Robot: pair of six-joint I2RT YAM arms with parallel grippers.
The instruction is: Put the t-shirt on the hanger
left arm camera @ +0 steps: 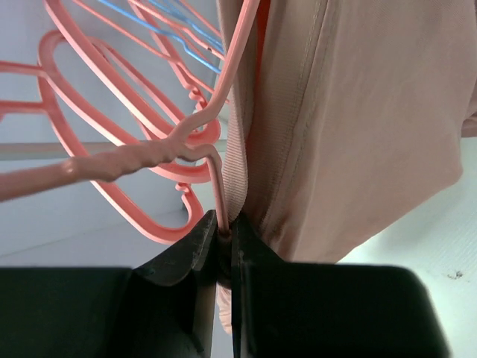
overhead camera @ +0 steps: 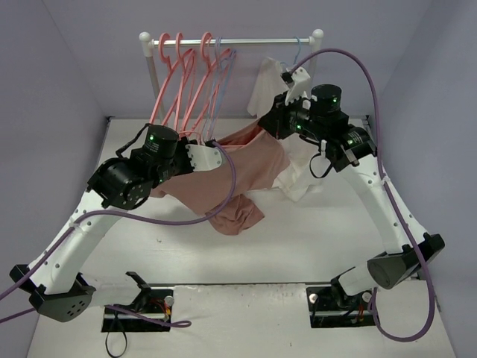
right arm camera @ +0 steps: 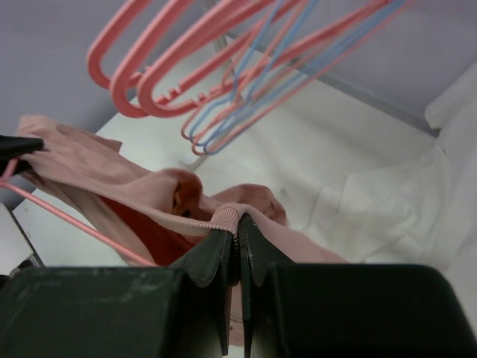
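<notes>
The salmon-pink t-shirt (overhead camera: 250, 164) hangs stretched between my two grippers above the table, its lower part bunched on the table. My left gripper (overhead camera: 215, 154) is shut on the thin coral hanger (left arm camera: 217, 186) just below its twisted neck, with the shirt's collar band (left arm camera: 238, 164) pressed beside the wire. My right gripper (overhead camera: 264, 121) is shut on the ribbed collar (right arm camera: 227, 218) and holds the neck opening up. The hanger's wire (right arm camera: 74, 221) runs into the shirt in the right wrist view. Most of the hanger is hidden in cloth.
A white rack (overhead camera: 231, 42) at the back holds several coral hangers (overhead camera: 179, 82) and lavender and blue ones (overhead camera: 223, 63). A white shirt (overhead camera: 267, 83) hangs at its right end. White cloth (overhead camera: 302, 179) lies under my right arm.
</notes>
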